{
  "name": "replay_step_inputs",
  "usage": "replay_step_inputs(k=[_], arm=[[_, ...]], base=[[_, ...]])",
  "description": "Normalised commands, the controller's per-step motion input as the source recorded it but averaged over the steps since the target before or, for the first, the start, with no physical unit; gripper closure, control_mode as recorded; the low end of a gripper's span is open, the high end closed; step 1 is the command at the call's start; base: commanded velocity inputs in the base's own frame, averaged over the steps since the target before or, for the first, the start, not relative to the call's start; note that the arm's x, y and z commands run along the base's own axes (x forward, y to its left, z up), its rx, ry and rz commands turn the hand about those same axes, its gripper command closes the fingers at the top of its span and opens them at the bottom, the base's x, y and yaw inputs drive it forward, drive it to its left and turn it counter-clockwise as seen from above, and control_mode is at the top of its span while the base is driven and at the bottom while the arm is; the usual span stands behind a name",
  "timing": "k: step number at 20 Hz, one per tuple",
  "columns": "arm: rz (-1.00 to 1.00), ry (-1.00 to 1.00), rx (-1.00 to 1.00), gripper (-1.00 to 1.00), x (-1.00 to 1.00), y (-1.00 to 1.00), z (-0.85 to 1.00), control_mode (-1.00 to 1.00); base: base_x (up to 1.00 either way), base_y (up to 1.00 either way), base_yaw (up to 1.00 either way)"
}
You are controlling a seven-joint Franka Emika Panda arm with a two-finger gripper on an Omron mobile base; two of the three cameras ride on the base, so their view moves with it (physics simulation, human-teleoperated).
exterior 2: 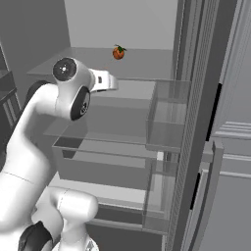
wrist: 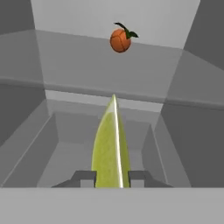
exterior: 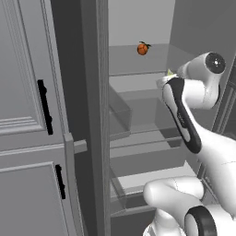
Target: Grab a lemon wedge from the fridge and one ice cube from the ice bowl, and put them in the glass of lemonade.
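Lemon wedge [wrist: 110,148] sits pinched between the claw [wrist: 112,178] tips, one finger [wrist: 85,178] on each flat side, thin edge pointing away from the hand. Yellow-green, narrow, with a pale line along its ridge. In the left base view a tiny pale-yellow tip [exterior: 169,72] shows at the hand. Claw is inside the open fridge [exterior: 138,106], above a middle shelf [exterior 2: 122,90]. Round orange fruit [exterior 2: 118,52] sits well behind, on the upper shelf.
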Motion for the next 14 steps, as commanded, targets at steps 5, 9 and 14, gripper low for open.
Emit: replay_step_inputs(k=[5,9,14], arm=[[-0.03,0.22,0.00,1.00,-1.00,0.03,0.09,-1.00],[0.00,0.10,-0.04,1.00,-1.00,0.10,-0.25,-1.00],[0.00,0.05,-0.07,1.00,-1.00,0.00,-0.57,-1.00]], base=[[0.00,0.00,0.00],[0.00,0.00,0.00],[0.00,0.00,0.00]])
